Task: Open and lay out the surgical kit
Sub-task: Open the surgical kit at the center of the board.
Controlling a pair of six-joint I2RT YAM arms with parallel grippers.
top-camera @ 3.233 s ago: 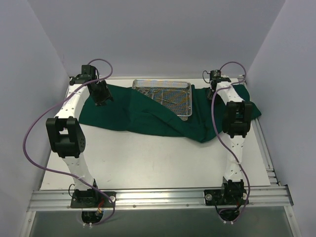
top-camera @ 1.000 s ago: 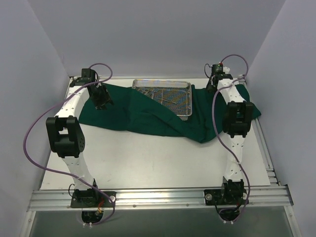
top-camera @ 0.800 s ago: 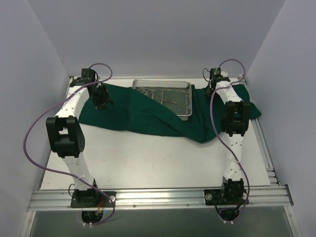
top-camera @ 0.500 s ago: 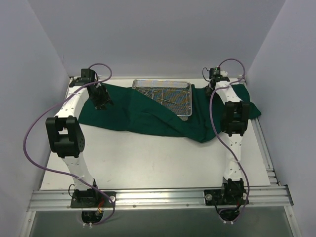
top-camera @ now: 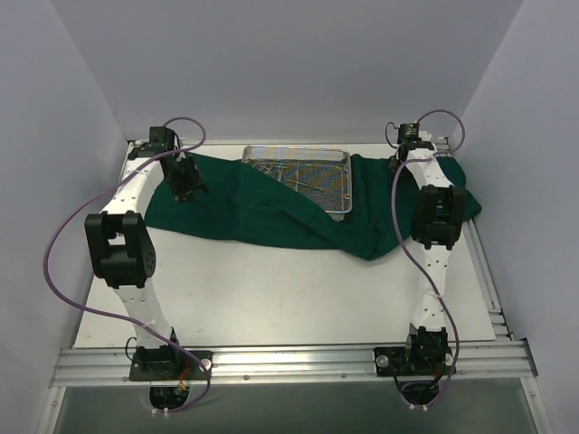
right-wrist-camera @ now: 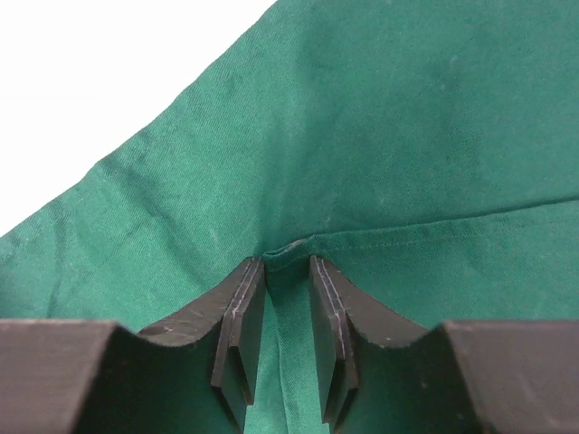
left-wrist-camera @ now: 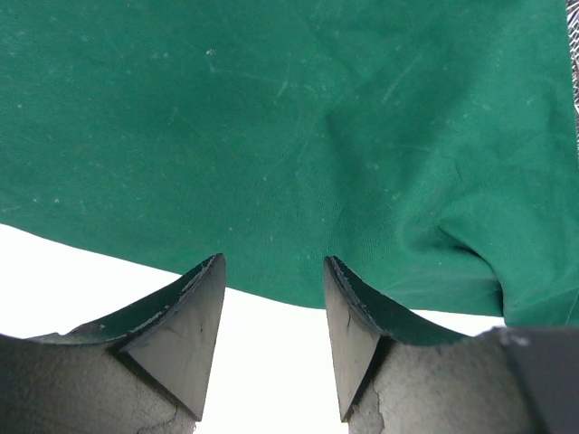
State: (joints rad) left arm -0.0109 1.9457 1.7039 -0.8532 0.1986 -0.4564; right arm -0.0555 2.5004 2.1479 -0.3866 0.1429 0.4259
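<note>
The dark green cloth (top-camera: 271, 212) lies spread across the back of the table, rumpled at its near edge. The silver wire-mesh tray (top-camera: 298, 148) sits on it at back centre, with several small steel instruments (top-camera: 303, 178) inside. My left gripper (top-camera: 185, 181) is open and empty over the cloth's left part. In the left wrist view (left-wrist-camera: 271, 280) its fingertips straddle the cloth's (left-wrist-camera: 289, 136) near edge. My right gripper (top-camera: 412, 152) is at the back right. In the right wrist view (right-wrist-camera: 288, 271) it is shut on a hemmed fold of the cloth (right-wrist-camera: 407, 136).
Grey walls close in the table on the left, back and right. White bare tabletop (top-camera: 271, 289) lies between the cloth and the arm bases. A metal rail (top-camera: 289, 362) runs along the near edge. The tray's mesh corner (left-wrist-camera: 575, 54) shows at the left wrist view's right edge.
My right gripper has moved to the right and slightly back with the cloth in it, and the cloth's right edge has shifted right. The left arm has stayed almost still.
</note>
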